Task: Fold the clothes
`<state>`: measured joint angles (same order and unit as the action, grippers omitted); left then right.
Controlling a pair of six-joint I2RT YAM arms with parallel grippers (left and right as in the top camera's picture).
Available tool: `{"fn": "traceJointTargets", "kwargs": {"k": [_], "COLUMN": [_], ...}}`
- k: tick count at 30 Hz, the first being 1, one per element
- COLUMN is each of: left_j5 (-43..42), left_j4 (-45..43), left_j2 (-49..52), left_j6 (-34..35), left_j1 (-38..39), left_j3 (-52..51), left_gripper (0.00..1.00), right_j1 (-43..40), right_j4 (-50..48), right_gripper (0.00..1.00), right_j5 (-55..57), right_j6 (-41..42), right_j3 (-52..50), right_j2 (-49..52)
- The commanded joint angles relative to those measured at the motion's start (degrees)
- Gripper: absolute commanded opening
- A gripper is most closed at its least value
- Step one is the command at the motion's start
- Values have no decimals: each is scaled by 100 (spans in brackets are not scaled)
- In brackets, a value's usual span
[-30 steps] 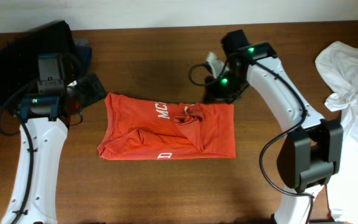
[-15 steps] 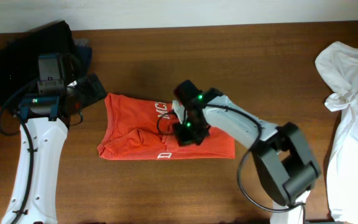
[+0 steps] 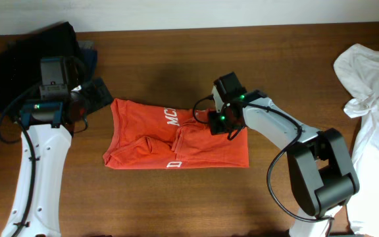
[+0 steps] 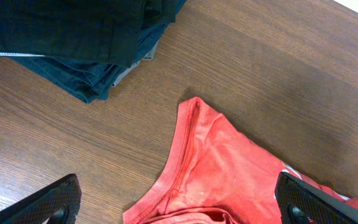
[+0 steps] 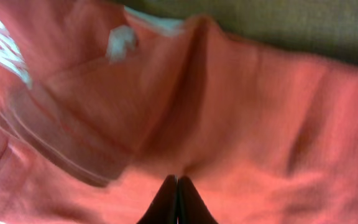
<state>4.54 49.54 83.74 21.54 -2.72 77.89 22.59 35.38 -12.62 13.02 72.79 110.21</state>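
The red-orange T-shirt (image 3: 176, 135) lies partly folded in the middle of the table, with pieces of white lettering showing. My right gripper (image 3: 221, 120) is shut, its tips down against the shirt's upper right part. In the right wrist view the closed fingers (image 5: 177, 186) touch wrinkled red cloth (image 5: 260, 124), and I see no cloth between them. My left gripper (image 3: 79, 108) is open and empty just off the shirt's upper left corner. In the left wrist view its fingers (image 4: 179, 208) straddle the shirt's hemmed corner (image 4: 197, 155).
A pile of black and navy garments (image 3: 35, 56) sits at the back left, also in the left wrist view (image 4: 86, 37). A plain white shirt (image 3: 374, 85) lies along the right edge. Bare wooden table (image 3: 176, 204) runs along the front.
My right gripper swept from the shirt's upper right corner leftward to its middle, then back right. The bunched fold in the middle now lies flatter and further left. The left arm has not moved.
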Motion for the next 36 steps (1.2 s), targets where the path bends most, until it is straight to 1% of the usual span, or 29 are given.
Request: {"fn": "traceJointTargets", "kwargs": {"k": [1,2,3,4,6,8,11,13,14,17,19,20,22,23,25,28,29,30,31,32,34,36], "left_j5": [2,0,2,2,2,0,2,2,0,0,2,0,2,0,2,0,2,2,2,2,2,2], "left_j4": [-13,-13,-13,-13,-13,-13,-13,-13,-13,-13,-13,-13,-13,-13,-13,-15,-13,-13,-13,-13,-13,-13], "left_j2": [-28,-28,-28,-28,-28,-28,-28,-28,-28,-28,-28,-28,-28,-28,-28,-28,-28,-28,-28,-28,-28,-28], "left_j6": [31,31,31,31,31,31,31,31,31,31,31,28,31,31,28,31,31,31,31,31,31,31], "left_j1": [-17,-17,-17,-17,-17,-17,-17,-17,-17,-17,-17,-17,-17,-17,-17,-17,-17,-17,-17,-17,-17,-17], "left_j3": [15,15,15,15,15,15,15,15,15,15,15,15,15,15,15,15,15,15,15,15,15,15], "left_gripper": [99,99,100,99,99,99,99,99,99,99,99,99,99,99,99,99,99,99,99,99,99,99], "right_j1": [26,26,26,26,-24,-197,-197,-68,46,229,332,365,365,365,337,127,63,63,125,216,485,715], "right_j4": [-721,-1049,-1257,-1497,-1521,-1147,-92,-15,-291,-940,-1198,-1445,-2328,-2618,-2922,-2708,-2396,-1814,-1443,-1248,-1207,-1534], "right_gripper": [5,8,8,8,4,4,4,4,4,4,4,4,4,4,5,6,4,4,4,4,4,4], "right_j5": [-90,-85,-85,-81,9,-219,-170,-170,-173,-199,-173,-173,-216,-212,-201,-367,-367,-391,-387,-387,-308,-59], "right_j6": [94,264,302,361,358,358,356,337,334,361,358,358,361,361,361,358,361,361,361,358,356,361], "right_j3": [0,0,0,-2,44,214,219,42,-107,-140,-140,-140,-133,-133,-105,278,348,345,330,328,326,326], "right_j2": [11,11,11,11,-2,-2,22,74,151,267,278,278,278,278,238,-197,-315,-319,-240,-140,225,699]}}
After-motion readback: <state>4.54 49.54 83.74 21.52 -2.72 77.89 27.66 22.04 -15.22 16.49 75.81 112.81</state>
